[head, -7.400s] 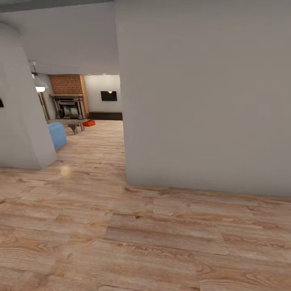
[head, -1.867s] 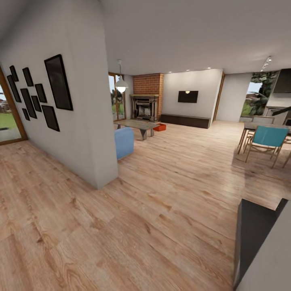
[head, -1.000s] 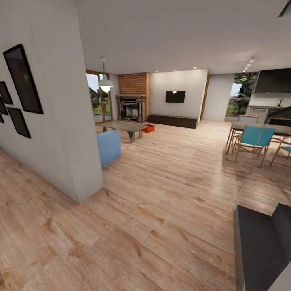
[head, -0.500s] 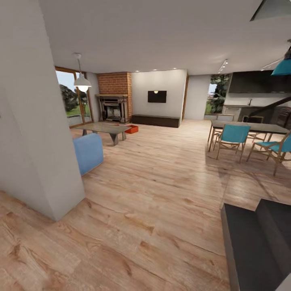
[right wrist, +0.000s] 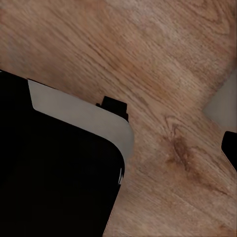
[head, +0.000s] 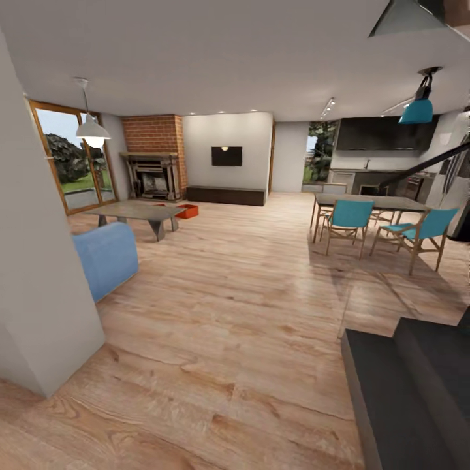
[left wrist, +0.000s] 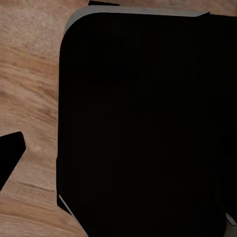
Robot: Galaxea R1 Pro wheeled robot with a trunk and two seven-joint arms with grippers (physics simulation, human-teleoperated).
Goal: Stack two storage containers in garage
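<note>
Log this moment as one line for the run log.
phase: in transit, living room ahead | storage container: on wood floor beside coffee table, near fireplace | second container: not identified | carrying: cannot tell

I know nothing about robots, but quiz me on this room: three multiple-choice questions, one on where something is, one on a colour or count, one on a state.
1. Where is the orange container?
A. On the floor past the coffee table, near the fireplace
B. On the dining table
C. On the dark steps

2. What colour are the dining chairs?
A. Red
B. Teal
C. White

3. What state is the white hanging lamp in?
A. Lit
B. Dark
C. Lying on the floor

Answers:
1 A: the container sits on the wood floor just beyond the coffee table, in front of the brick fireplace.
2 B: the chairs by the dining table have teal seats and backs on pale wooden legs.
3 A: the lamp glows bright under its shade, hanging from the ceiling.
</note>
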